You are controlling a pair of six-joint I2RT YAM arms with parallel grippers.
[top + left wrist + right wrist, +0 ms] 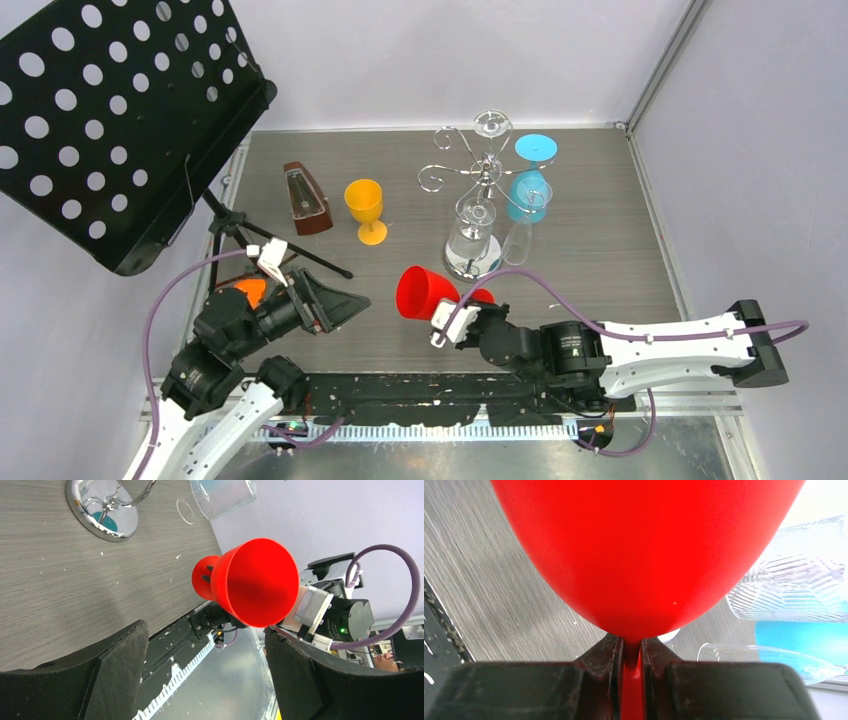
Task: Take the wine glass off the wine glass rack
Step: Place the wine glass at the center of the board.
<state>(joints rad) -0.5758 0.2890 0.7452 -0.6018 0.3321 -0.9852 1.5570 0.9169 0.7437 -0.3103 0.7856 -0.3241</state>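
The right tool (pixel 633 650) is pressed onto the thin stem of the red wine glass (pixel 644 545), pinching it just under the bowl. That is probably because the stem is the only part narrow enough to clamp firmly. The glass is off the rack (pixel 482 172), held over the worktop (pixel 600 250) near its front edge. Its long axis lies nearly level, with the mouth towards the left arm and the foot towards the right. The left tool (pixel 205 640) is spread wide and holds nothing. It faces that mouth, perhaps ready to receive the glass. A blue glass (pixel 528 190) hangs on the rack.
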